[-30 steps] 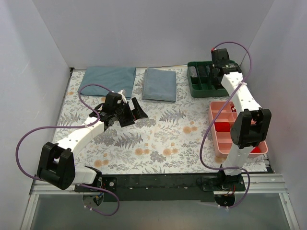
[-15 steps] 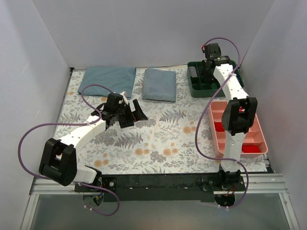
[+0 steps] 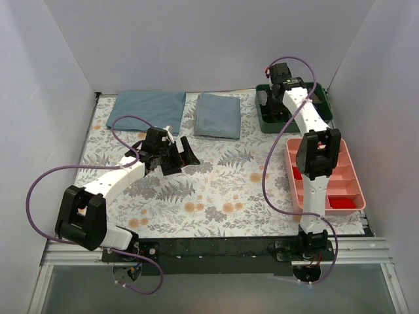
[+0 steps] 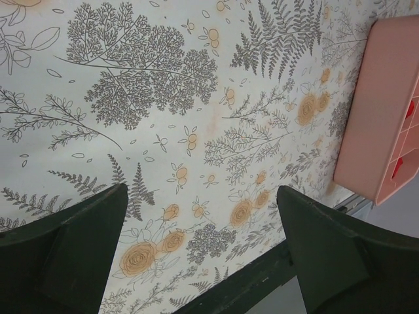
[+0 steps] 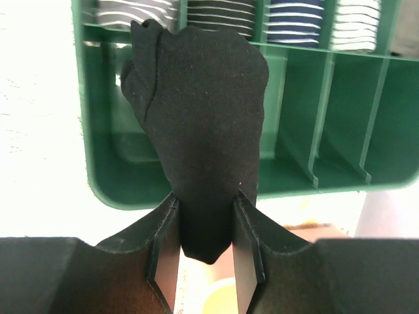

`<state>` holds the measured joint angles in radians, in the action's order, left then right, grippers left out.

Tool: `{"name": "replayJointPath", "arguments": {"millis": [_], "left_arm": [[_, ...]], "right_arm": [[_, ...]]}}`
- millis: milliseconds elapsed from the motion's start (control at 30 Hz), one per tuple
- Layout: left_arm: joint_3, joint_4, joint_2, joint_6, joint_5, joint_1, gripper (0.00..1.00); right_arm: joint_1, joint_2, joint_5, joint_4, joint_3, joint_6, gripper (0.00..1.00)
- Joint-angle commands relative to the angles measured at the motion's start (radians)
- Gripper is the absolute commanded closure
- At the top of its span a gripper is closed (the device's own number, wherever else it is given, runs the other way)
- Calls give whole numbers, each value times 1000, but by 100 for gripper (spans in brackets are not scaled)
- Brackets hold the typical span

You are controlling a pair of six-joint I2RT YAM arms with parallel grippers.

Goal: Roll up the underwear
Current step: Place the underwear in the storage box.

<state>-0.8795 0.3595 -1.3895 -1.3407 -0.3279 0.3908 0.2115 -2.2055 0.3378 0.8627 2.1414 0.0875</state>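
The underwear [image 5: 200, 118] is a bunched black bundle in the right wrist view, and my right gripper [image 5: 205, 203] is shut on its lower end. It hangs just above the near-left compartments of the green tray [image 5: 314, 180]. Its waistband is hidden. From above, the right gripper [image 3: 273, 82] reaches over the green tray [image 3: 268, 122] at the back right, and the bundle itself is hidden there. My left gripper [image 3: 182, 157] hovers open and holding nothing over the floral tablecloth, left of centre; between the left gripper's [image 4: 201, 196] fingers only the cloth shows.
Two blue-grey folded cloths [image 3: 147, 108] [image 3: 219, 114] lie at the back. A pink tray [image 3: 350, 176] with red rolled garments [image 3: 340, 203] stands on the right, under the right arm. Striped rolled garments [image 5: 294, 13] fill the green tray's far row. The pink tray [image 4: 373, 118] also shows past the left fingers.
The right arm has swung left and back, bringing its gripper from the green tray's right side to over its left part. The left arm has hardly moved.
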Motion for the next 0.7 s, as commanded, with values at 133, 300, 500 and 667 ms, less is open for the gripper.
{"name": "replayJointPath", "arguments": {"millis": [133,300,500,667], "left_arm": [[-18,6,-5,23,-5,-13,2],[-18,9,-9,31,-7,-18,2],[-12,6,-8,23,0,-21,2],[-6,4,-8,20,3,-21,2]], "right_arm": [[25,-59,-6,18,52,14,99],[35,-75,-14,19,49,17,99],[51,-94,-42,15,54,20,99],[51,-112,-66,4,55,11,99]]}}
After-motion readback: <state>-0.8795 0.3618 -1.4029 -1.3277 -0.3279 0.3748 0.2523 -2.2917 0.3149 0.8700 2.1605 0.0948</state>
